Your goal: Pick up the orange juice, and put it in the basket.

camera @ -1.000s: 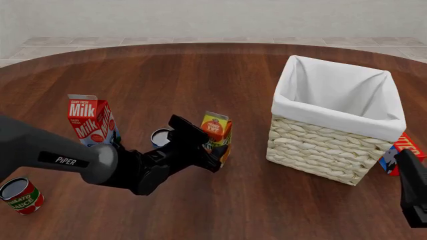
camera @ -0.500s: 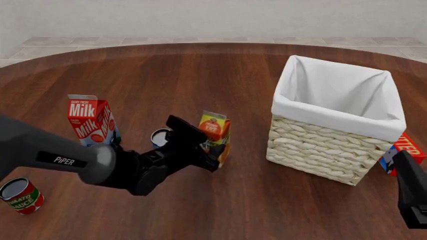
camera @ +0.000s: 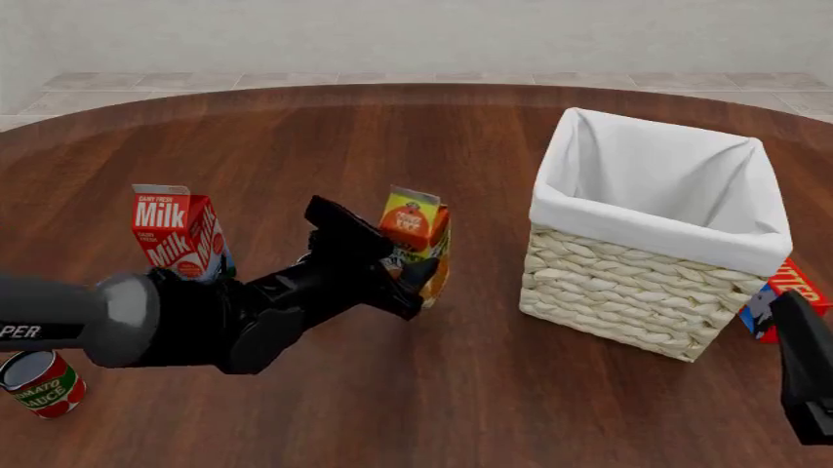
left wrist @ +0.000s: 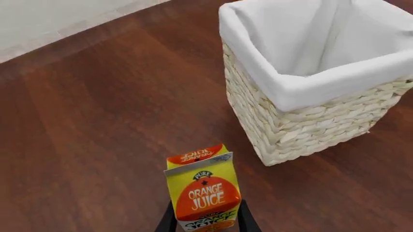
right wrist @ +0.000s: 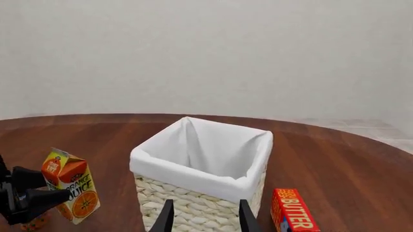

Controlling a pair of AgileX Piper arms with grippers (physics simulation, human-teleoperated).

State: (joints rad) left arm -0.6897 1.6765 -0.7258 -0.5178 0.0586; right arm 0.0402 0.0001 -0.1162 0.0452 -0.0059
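- Since a second ago the orange juice (camera: 416, 241) has risen slightly and tilted, its base now clear of the table (camera: 390, 136), and the left arm's gripper has risen with the carton.
- Left gripper (camera: 414, 273): clamped on the lower part of the carton, one finger on each side (the left wrist view shows only the finger tips flanking the carton's base).
- The carton leans with its gable top toward the far left; in the front view it hangs just left of the basket (camera: 638, 292), apart from it.
- The basket stands upright on the right half of the table, its white lining folded over the rim, the interior showing only cloth.
- Right gripper (right wrist: 203, 215): fingers apart with nothing between them, held low at the near-right, pointing at the basket's near wall.
- A red butter box (right wrist: 291, 212) lies just beside the basket on its right side.
- A milk carton (camera: 176, 232) stands upright left of the left arm, and a tomato sauce can (camera: 39, 382) sits at the near-left edge.
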